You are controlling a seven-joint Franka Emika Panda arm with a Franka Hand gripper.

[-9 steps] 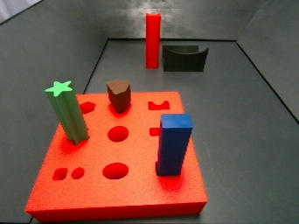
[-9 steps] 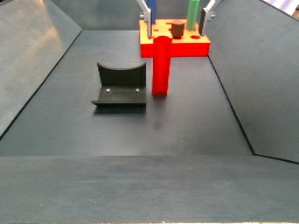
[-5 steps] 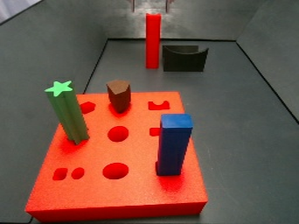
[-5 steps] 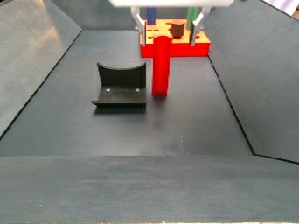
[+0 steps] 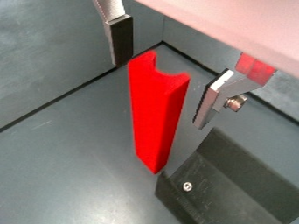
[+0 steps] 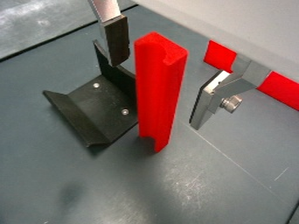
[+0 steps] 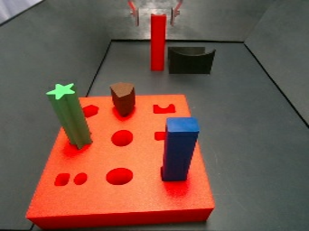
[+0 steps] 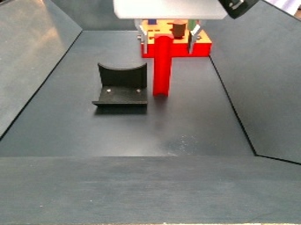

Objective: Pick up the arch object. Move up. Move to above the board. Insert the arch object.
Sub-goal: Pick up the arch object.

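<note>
Hanging over the far end of the floor, my gripper [image 5: 163, 66] has its fingers spread wide on either side of the arch object [image 5: 155, 109], and neither pad touches it. In both wrist views the tall red post stands upright on the grey floor between the plates, with clear gaps to one finger [image 5: 121, 37] and to its partner [image 5: 215, 94]. Seen from that other wrist camera, the gripper [image 6: 163, 68] straddles the post [image 6: 159, 87] the same way, and the fingers [image 6: 115, 37] reach only its upper part. My upper body is cut off in both wrist views, so only the finger plates and a pale edge of housing show.

Just beside the post sits the fixture [image 6: 91, 114], dark and curved; its far side is hidden behind the post and a finger. In a side view the arch object [image 7: 157, 41] stands at the back of the floor with the fixture [image 7: 191, 60] next to it, and my gripper [image 7: 154, 12] is small and blurred at the top edge, so the finger tips are hard to make out there.

Well apart, in the foreground, lies the board [image 7: 108, 194] with a green star post [image 7: 69, 115], a brown peg [image 7: 122, 98] and a blue post [image 7: 180, 150] standing in it. From the opposite side view the gripper [image 8: 170, 26] and the arch object [image 8: 161, 66] cover part of the board [image 8: 201, 47]
</note>
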